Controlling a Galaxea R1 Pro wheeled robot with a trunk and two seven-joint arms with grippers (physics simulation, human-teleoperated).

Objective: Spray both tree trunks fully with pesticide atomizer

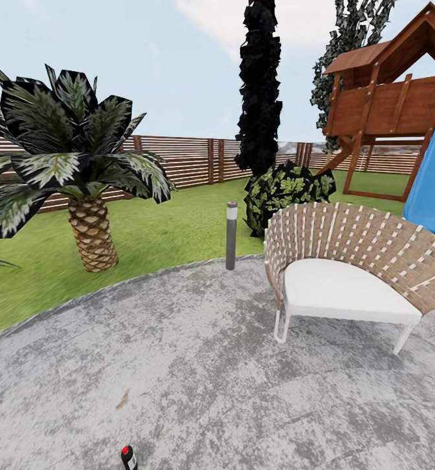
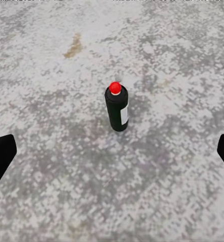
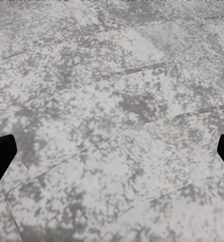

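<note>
So the pesticide atomizer [image 2: 117,108] is standing upright on the floor [image 1: 197,365], a dark bottle with a red cap and a pale label, long axis straight up. From the head view I see it low down at the near edge, a bit left of centre, on the grey paving with nothing touching it. There's a small brown smudge [image 2: 74,45] on the slab farther out and to the left, well apart from it.

What matters for me: it sits in front of the left gripper [image 2: 112,151], pretty much centred between the two dark fingertips at the frame edges, and still clearly apart from them. That gripper is spread wide and holding nothing. The right gripper [image 3: 112,151] is also spread wide and unladen, looking at bare slabs, so I'd say the left arm is the nearer one and should take it. I reckon a straight reach forward and down, closing around the body below the cap, would do it. An upright bottle could tip if a finger clips it first.

Farther off: the short palm [image 1: 90,228], a bollard light [image 1: 231,235], the woven chair [image 1: 354,274].
</note>
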